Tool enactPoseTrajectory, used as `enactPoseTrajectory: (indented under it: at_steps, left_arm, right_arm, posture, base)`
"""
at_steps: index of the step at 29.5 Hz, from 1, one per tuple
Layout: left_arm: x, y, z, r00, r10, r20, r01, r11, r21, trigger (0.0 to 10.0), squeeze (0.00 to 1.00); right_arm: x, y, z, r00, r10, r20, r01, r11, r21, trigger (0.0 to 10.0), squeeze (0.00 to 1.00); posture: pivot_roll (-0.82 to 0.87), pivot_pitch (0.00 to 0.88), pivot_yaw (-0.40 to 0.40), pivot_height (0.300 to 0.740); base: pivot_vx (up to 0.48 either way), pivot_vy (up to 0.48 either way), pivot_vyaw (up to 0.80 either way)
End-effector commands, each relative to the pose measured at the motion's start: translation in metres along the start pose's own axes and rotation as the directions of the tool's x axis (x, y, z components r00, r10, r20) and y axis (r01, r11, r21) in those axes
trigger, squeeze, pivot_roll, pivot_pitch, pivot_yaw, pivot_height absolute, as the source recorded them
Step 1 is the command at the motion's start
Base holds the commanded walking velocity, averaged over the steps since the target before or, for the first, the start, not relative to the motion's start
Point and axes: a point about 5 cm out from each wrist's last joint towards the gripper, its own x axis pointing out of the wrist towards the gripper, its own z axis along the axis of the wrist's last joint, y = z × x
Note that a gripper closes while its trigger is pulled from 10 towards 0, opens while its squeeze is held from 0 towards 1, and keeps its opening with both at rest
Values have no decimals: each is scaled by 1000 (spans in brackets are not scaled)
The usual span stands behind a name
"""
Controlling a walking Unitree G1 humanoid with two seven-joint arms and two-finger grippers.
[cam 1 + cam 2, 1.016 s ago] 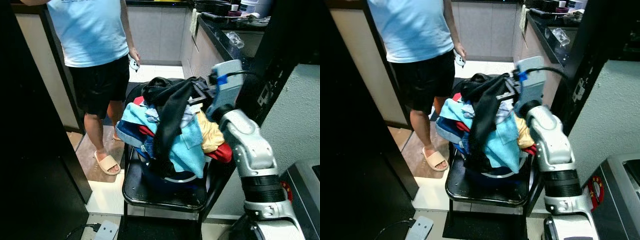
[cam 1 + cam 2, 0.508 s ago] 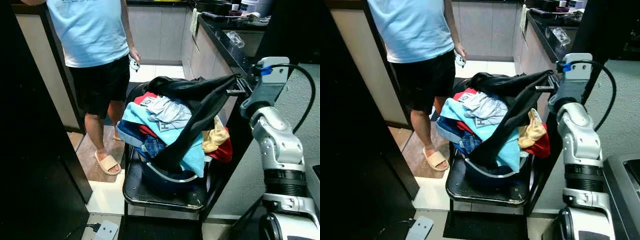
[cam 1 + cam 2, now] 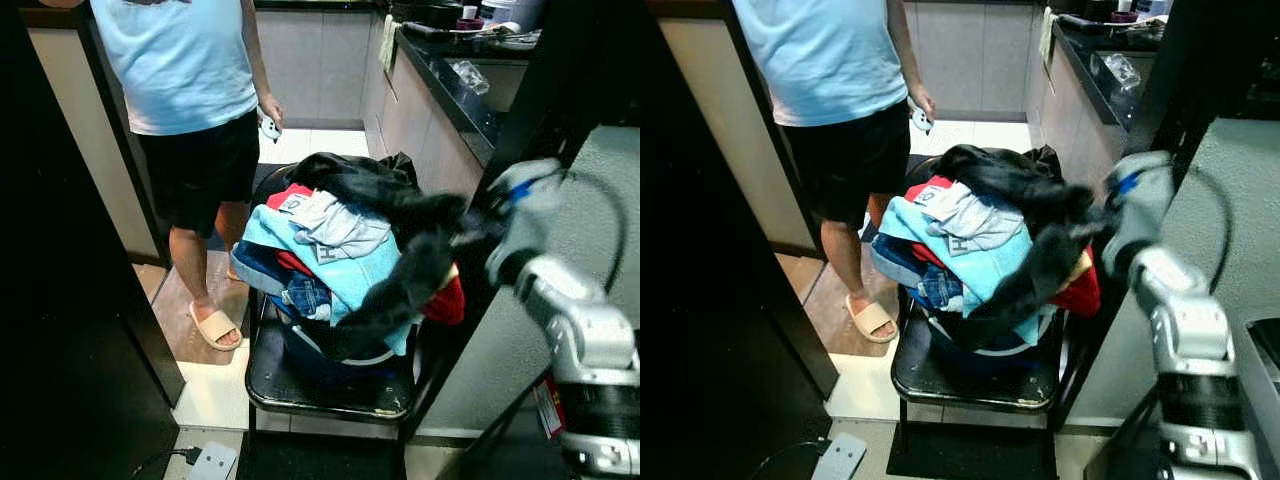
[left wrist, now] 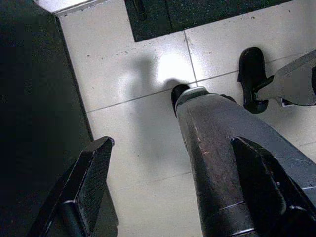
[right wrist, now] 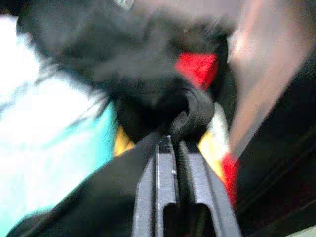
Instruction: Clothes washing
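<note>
- Left eye view: the right gripper sits at the right edge of the clothes pile, blurred, with a black garment trailing from it across the heap. The pile fills a basket on a black chair, which raises it within the arm's reach. A person stands just beyond the chair on its left, holding a small white object. A dark counter runs along the right.
- Right eye view: the same scene. A grey wall corner is close beside the right arm, so I judge the room to pull the garment sideways is narrow.
- Left wrist view: the left gripper hangs idle over pale floor tiles, its fingers spread wide with nothing between them. The robot's own leg and foot are below it.
- Right wrist view: the fingers are pressed together on a fold of the black garment, apparently at a seam, though the picture is smeared. Red, yellow and light blue cloth lie underneath.
</note>
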Motion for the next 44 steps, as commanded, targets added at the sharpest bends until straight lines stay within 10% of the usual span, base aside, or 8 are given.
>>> enactPoseTrajectory:
  at_steps: [1,12,19,24,27,44]
  left_arm:
    - [-2,-2,-13,999,-12,-52,13,1000,8,10000,0]
    - [-2,-1,-14,998,-11,-56,12,1000,14,10000,0]
    - [-2,-1,-14,999,-11,-51,12,1000,5,10000,0]
    - [-2,0,-13,999,-10,-50,10,1000,4,10000,0]
    - [-2,0,-12,999,-9,-48,9,1000,0,10000,0]
    - [-1,-2,-7,999,-34,-28,34,999,8,10000,0]
  right_arm:
    - [-2,3,-1,999,20,-32,-21,1000,-23,10000,1000]
    - [-15,5,12,987,162,23,-161,987,-13,10000,1000]
    - [-31,40,41,861,447,241,-475,877,73,10000,1000]
    - [-23,39,24,911,399,101,-406,912,61,10000,1000]
    - [-28,44,29,877,456,154,-469,882,56,10000,0]
    - [-17,63,65,802,364,475,-481,863,151,10000,0]
  posture:
    - [31,33,-32,740]
    - [31,34,-29,740]
    - [32,40,-27,740]
    - [33,41,-27,740]
    - [33,42,-26,740]
    - [29,36,-22,740]
  base:
    - [0,0,0]
    - [0,0,0]
    - [0,0,0]
    - [0,0,0]
    - [0,0,0]
    - [0,0,0]
